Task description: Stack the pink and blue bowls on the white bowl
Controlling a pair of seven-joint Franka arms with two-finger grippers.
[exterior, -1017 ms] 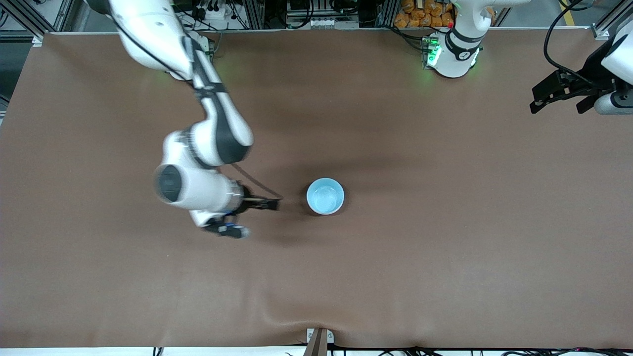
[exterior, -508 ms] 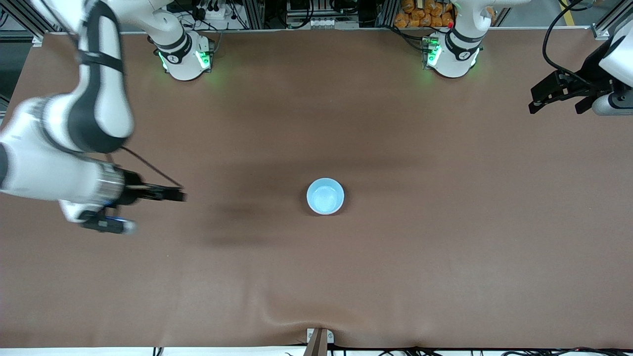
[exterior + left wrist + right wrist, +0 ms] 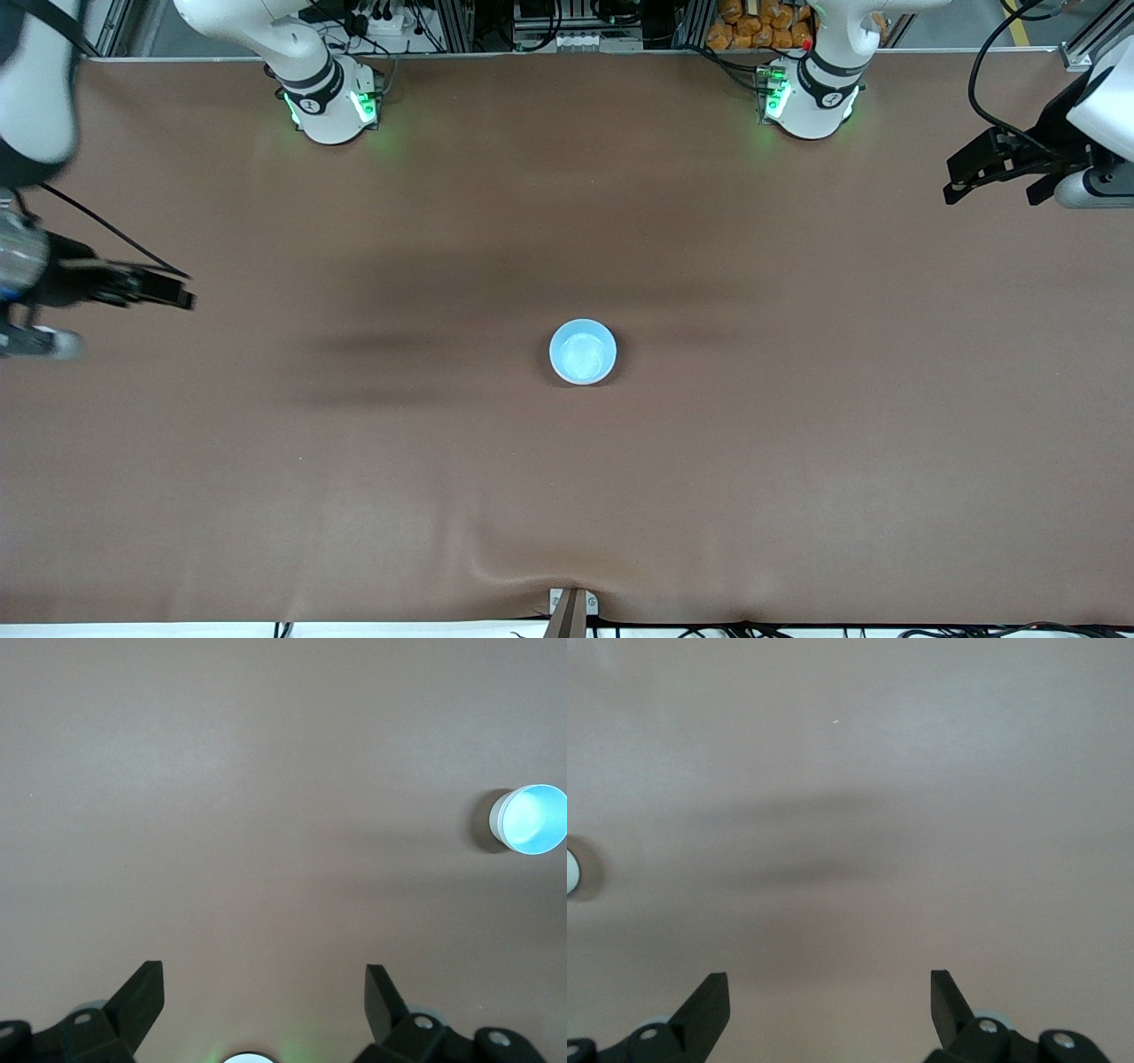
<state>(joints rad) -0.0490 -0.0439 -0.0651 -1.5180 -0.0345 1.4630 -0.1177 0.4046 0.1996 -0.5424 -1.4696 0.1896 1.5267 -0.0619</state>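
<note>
A light blue bowl [image 3: 582, 352] stands upright at the middle of the table. It also shows in the left wrist view [image 3: 534, 818], with a pale outer wall below its rim. Its edge shows in the right wrist view [image 3: 570, 870]. The pink bowl and the white bowl are hidden or out of view. My right gripper [image 3: 180, 298] is open and empty, up over the right arm's end of the table, well away from the bowl; its own view [image 3: 830, 992] shows the jaws wide apart. My left gripper [image 3: 959, 183] is open and empty over the left arm's end [image 3: 264, 988].
The brown table cover [image 3: 797, 461] has a raised wrinkle at the edge nearest the front camera [image 3: 532, 554]. The two arm bases [image 3: 330, 97] stand along the edge farthest from the front camera. Nothing else lies on the table.
My right arm has swung away from beside the blue bowl to its own end of the table, gripper empty. The bowl has not moved. The left arm has barely moved.
</note>
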